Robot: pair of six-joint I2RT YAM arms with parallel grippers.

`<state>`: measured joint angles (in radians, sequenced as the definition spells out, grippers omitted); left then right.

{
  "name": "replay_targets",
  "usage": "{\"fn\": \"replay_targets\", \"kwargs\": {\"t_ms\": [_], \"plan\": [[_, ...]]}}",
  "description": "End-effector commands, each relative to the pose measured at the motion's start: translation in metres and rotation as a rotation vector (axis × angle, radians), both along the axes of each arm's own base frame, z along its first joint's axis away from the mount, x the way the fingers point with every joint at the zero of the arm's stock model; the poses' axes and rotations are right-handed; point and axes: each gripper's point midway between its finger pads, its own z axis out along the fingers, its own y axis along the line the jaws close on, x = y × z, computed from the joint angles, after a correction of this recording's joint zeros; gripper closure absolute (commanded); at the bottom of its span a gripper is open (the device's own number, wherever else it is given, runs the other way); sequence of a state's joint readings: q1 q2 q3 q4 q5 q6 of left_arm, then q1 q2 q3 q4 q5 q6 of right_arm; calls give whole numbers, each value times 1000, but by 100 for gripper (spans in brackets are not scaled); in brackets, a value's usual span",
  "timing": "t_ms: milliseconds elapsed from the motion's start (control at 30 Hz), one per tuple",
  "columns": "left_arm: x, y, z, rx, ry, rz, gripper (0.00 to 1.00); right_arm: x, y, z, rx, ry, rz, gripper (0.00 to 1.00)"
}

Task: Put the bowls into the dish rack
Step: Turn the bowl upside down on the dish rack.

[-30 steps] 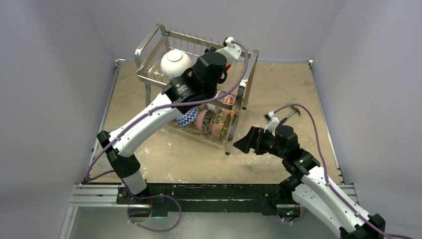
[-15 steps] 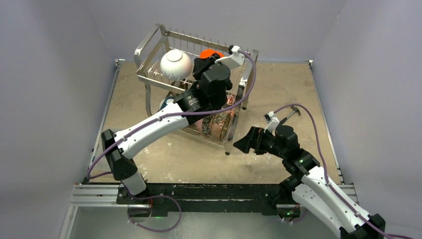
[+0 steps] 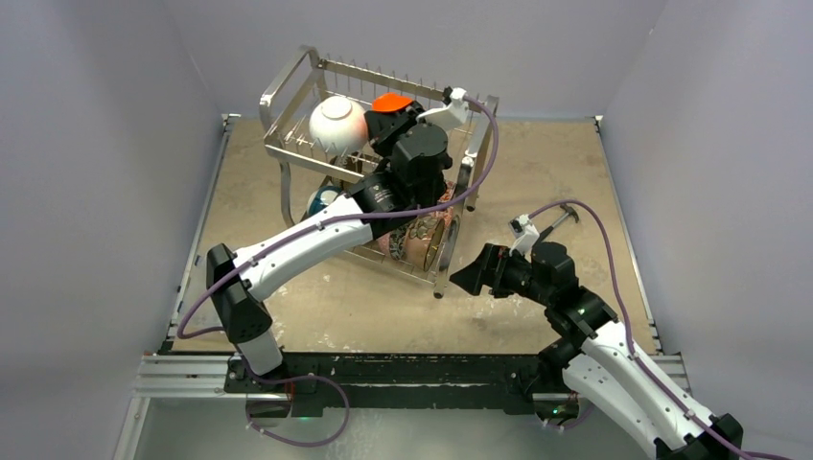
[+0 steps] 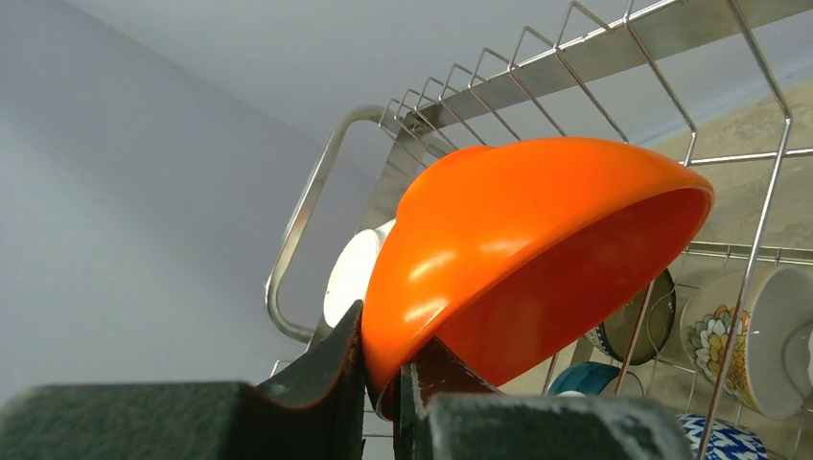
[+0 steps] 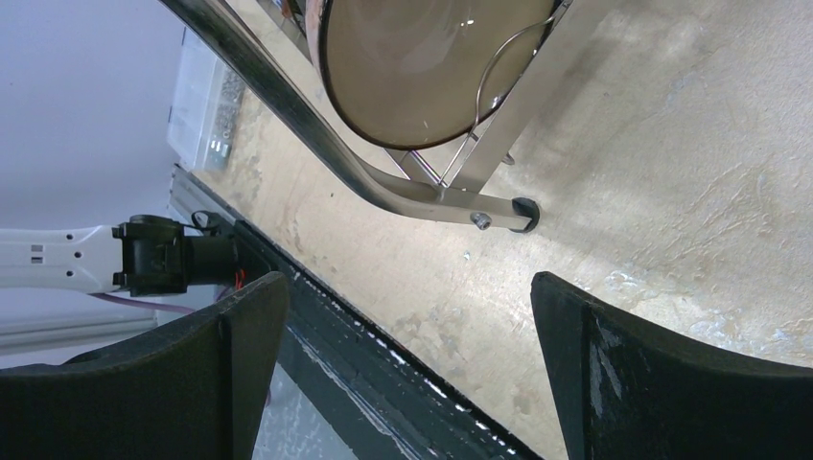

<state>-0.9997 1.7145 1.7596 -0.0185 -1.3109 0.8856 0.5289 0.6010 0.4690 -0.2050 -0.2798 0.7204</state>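
Left gripper (image 4: 381, 379): mine, pinched narrow on the rim of the orange bowl (image 4: 522, 259), with one finger on the outside of the wall and the other inside.
Orange bowl: tilted, its mouth facing down and sideways. I hold it up at the top tier of the dish rack (image 3: 288, 91), just to the right of the white bowl (image 3: 337, 121). I cannot tell whether it touches the wires.
White bowl: sits at the left end of the top tier, with its base turned up toward the overhead camera.
Lower tier: bowls stand on edge in a row between the wires. Among them are a teal bowl (image 3: 321, 200), a flowered bowl (image 4: 757, 335) and a blue-and-white bowl (image 4: 726, 443).
Tan bowl (image 5: 422, 67): on edge at the near right end of the lower tier, behind a wire loop.
Right gripper (image 5: 407, 326): also mine, with its jaws spread wide and nothing between them.
Right gripper's place: low over the table (image 5: 671, 192), pointing at the rack's near right foot (image 5: 522, 213), near it but not touching.
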Motion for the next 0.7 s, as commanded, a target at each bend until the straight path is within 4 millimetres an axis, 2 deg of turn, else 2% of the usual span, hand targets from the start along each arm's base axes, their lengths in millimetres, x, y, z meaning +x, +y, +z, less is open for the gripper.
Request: {"fn": "replay_targets", "kwargs": {"t_ms": [0,33,100,167,467,667], "plan": [[2,-13,-17,80,60,-29,86,-1,0,4,4,-29,14,2],[1,-17,-18,69,63,-47,76,-1,0,4,4,-28,13,2],[1,-23,-19,48,70,-76,51,0,0,4,4,-29,13,2],[1,-29,-19,27,82,-115,36,0,0,5,5,-31,13,2],[-7,-65,-24,-187,203,-363,29,1,2,7,9,-36,18,2],[-16,-82,-13,-346,223,-487,24,2,3,9,8,-38,21,2]]}}
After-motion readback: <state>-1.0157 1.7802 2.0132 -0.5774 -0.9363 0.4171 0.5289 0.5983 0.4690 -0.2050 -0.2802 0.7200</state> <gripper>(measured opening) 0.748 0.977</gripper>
